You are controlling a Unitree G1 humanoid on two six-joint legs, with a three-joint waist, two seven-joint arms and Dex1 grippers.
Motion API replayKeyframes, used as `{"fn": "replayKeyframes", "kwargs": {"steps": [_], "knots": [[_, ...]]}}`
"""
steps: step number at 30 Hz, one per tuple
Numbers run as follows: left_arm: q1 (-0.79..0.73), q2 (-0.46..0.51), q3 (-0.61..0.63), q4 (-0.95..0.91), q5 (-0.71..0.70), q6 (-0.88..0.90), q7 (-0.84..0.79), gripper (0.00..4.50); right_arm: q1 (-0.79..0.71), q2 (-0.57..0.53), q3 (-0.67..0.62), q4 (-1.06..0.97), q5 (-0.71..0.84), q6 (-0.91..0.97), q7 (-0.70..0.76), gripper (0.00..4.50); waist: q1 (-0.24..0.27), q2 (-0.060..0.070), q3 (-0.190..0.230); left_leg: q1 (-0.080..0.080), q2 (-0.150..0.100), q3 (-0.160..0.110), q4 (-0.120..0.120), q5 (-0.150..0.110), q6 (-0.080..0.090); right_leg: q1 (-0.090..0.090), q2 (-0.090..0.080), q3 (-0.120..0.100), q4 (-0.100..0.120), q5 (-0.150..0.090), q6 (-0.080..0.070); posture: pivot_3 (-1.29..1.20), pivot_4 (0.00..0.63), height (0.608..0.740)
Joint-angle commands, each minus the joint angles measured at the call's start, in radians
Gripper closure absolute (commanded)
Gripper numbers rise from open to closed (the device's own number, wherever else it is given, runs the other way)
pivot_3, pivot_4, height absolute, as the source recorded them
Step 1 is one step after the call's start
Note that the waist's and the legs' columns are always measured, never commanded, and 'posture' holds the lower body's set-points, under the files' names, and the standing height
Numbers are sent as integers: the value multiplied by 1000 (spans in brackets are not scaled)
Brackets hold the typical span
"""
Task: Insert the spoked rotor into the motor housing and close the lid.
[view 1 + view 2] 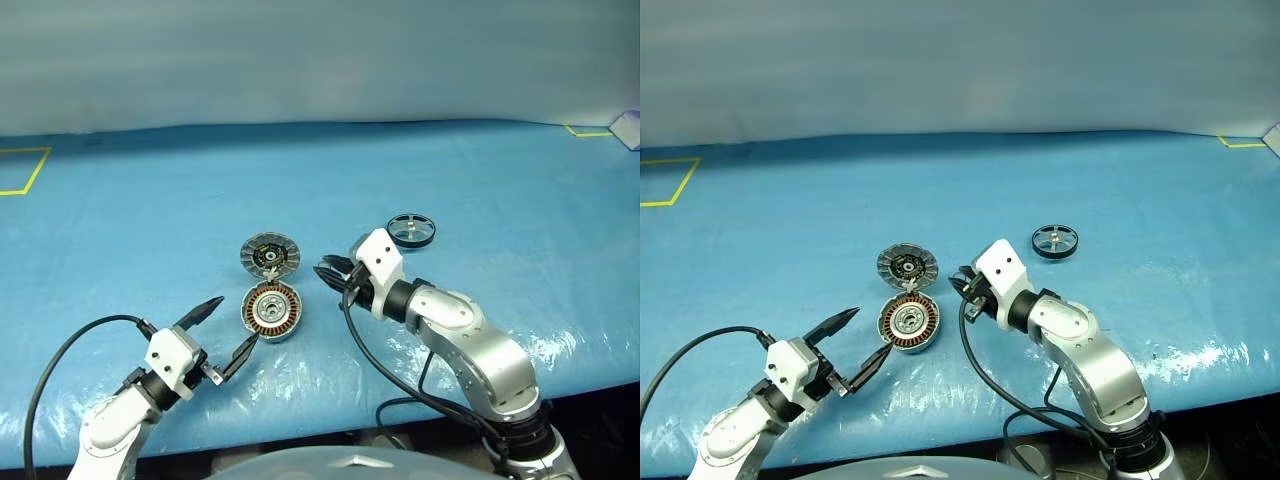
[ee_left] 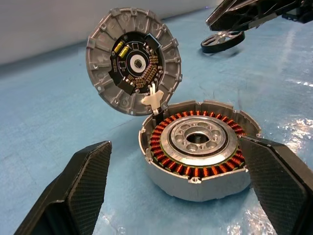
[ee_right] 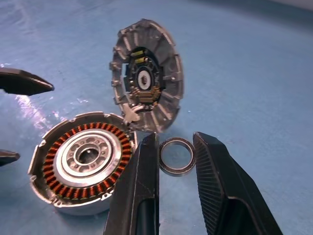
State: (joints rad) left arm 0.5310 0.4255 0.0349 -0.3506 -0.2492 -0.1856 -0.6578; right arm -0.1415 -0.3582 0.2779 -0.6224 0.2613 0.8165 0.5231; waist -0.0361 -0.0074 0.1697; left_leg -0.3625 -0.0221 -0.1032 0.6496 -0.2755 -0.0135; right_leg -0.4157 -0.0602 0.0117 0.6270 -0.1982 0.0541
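The motor housing (image 1: 271, 312) sits on the blue table cover, its copper windings (image 2: 195, 171) facing up. The lid (image 1: 269, 255) stands tilted open on the housing's far edge, ribbed face and dark centre showing. The spoked rotor (image 1: 411, 230) lies flat farther back to the right, with nothing touching it. My left gripper (image 1: 231, 327) is open, low, just left of the housing, one finger (image 2: 83, 186) on either side of it in the left wrist view. My right gripper (image 1: 328, 271) hovers right of the housing, shut on a thin metal ring (image 3: 177, 172).
Yellow tape marks (image 1: 25, 170) lie on the table's far left, and a small white object (image 1: 628, 130) sits at the far right corner. A black cable (image 1: 380, 370) hangs from my right wrist near the table's front edge.
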Motion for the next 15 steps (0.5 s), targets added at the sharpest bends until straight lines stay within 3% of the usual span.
{"fn": "replayKeyframes", "kwargs": {"steps": [1, 15], "knots": [[7, -5, 22, -6, -21, -31, 0, 0, -17, 2, 46, 29, -8, -72, 22, 3836, 0, 0, 0, 0, 0, 0, 0, 0, 0, 0, 0, 0, 0, 0, 0, 0, 150, 740], [42, -18, -15, 26, -28, -105, -33, 0, -90, 114, 244, 248, -114, -258, 34, 3836, 0, -1, 0, 0, 0, 0, 1, 0, 0, 0, 0, 0, 0, 0, 0, 0, 150, 740]]}}
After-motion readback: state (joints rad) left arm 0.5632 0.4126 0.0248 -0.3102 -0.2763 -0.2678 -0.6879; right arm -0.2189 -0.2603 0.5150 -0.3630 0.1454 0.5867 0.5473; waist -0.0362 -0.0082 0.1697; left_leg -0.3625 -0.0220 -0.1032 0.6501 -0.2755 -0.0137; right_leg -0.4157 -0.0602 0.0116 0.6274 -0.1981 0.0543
